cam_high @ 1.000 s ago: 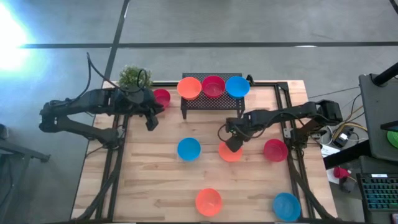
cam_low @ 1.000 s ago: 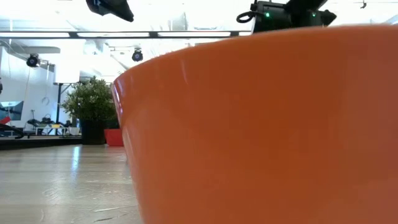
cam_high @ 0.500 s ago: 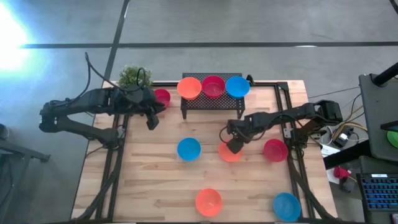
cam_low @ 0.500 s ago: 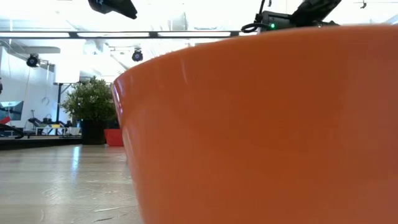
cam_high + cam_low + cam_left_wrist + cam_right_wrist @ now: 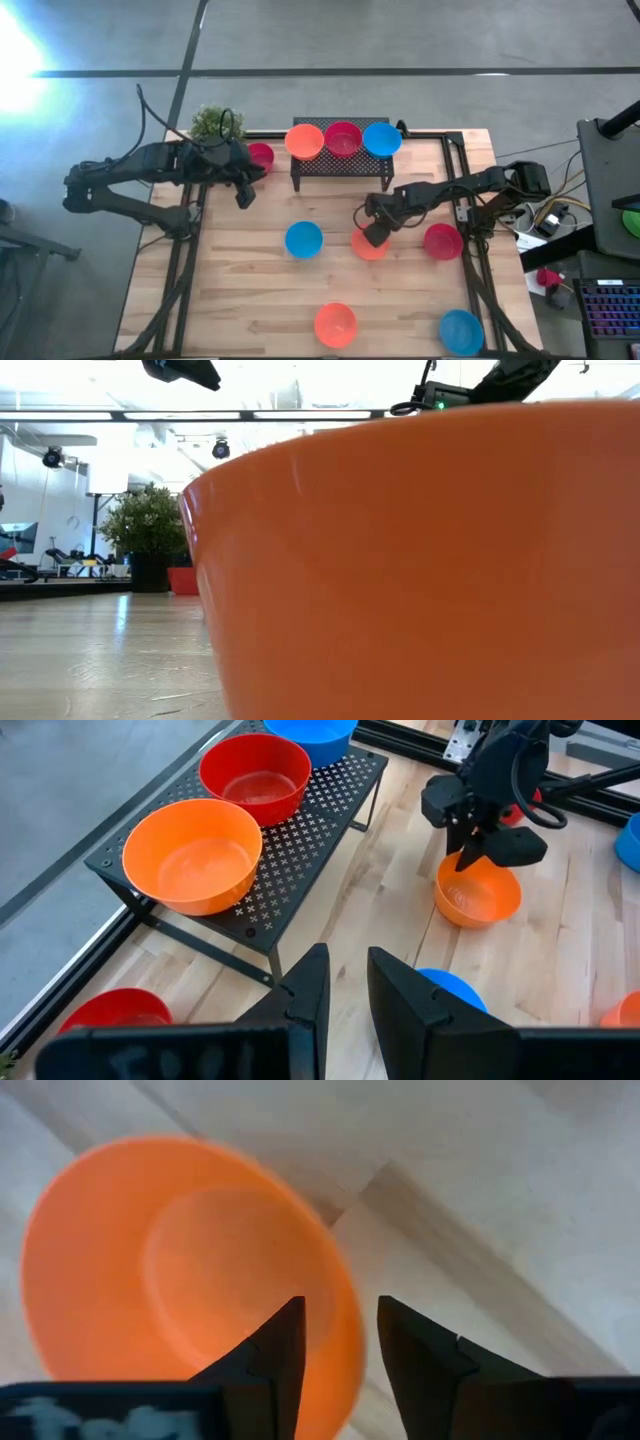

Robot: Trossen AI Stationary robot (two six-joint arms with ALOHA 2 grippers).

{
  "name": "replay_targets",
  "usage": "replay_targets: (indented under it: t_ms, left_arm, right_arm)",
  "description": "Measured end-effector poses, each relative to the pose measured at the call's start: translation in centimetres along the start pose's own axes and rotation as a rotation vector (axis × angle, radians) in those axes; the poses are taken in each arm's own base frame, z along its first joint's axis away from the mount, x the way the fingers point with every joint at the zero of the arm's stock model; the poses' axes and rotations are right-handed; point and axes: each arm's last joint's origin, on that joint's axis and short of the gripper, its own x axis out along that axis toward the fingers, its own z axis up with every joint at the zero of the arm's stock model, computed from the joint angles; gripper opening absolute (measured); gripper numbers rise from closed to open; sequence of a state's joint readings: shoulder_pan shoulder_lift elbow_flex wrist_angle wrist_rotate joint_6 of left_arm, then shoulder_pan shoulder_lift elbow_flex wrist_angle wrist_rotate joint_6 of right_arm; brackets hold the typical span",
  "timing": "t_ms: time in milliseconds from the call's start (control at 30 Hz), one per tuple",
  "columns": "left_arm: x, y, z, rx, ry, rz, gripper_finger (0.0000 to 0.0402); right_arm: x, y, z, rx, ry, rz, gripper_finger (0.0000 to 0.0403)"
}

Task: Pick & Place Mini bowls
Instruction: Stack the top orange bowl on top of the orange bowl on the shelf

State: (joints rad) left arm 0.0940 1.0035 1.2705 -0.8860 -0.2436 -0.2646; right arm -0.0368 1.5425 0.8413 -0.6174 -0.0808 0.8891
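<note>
Right gripper [image 5: 372, 236] sits over the 12 o'clock rim of the orange bowl [image 5: 370, 245] mid-desk [image 5: 250, 300], jaws partly apart and straddling the rim wall, one inside, one outside, not yet clamped. Left gripper [image 5: 243, 195] waits at 10 o'clock near the rack [image 5: 340, 165], jaws slightly apart, empty.

- grey floor [image 5: 420, 35] crossed by a dark line [image 5: 330, 72]
- bright glare [image 5: 15, 60] at one side
- ceiling light strips [image 5: 190, 415]
- small leafy plant [image 5: 147, 525] in a dark pot, at the desk's back left corner
</note>
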Motion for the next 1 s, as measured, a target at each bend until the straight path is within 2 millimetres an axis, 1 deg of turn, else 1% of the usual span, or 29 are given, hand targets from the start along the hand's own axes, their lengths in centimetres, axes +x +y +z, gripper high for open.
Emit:
replay_targets:
  t_ms: [100,233,267,467,600,700,800,867,1000]
  left_arm:
    - [0.0,0.0,0.0,0.000,0.000,0.000,0.0064]
    - [0.0,0.0,0.0,0.023,0.000,0.000,0.0064]
    - [0.0,0.0,0.0,0.026,0.000,0.000,0.0064]
    - [0.0,0.0,0.0,0.015,-0.001,0.000,0.0064]
    - [0.0,0.0,0.0,0.014,-0.002,-0.001,0.0064]
    - [0.0,0.0,0.0,0.007,-0.003,-0.001,0.0065]
    - [0.0,0.0,0.0,0.000,-0.001,-0.007,0.0065]
    - [0.0,-0.1,0.0,0.000,0.004,-0.025,0.0065]
    - [0.1,-0.2,0.0,0.010,0.015,-0.050,0.0065]
  right_arm:
    - [0.0,0.0,0.0,0.007,-0.007,-0.006,0.0088]
    - [0.0,0.0,0.0,0.025,-0.008,-0.006,0.0024]
    - [0.0,0.0,0.0,0.025,-0.010,-0.007,0.0018]
    - [-0.1,-0.1,0.1,0.028,-0.036,-0.018,0.0009]
    - [-0.6,0.2,0.3,0.024,-0.057,-0.012,0.0009]
    - [-1.5,0.8,0.7,0.017,-0.073,0.007,0.0008]
    - [-2.9,1.7,1.3,-0.012,-0.083,0.018,0.0008]
    - [-4.1,2.3,1.7,-0.035,-0.091,0.020,0.0008]
    - [-7.0,3.8,2.6,-0.075,-0.135,0.013,0.0008]
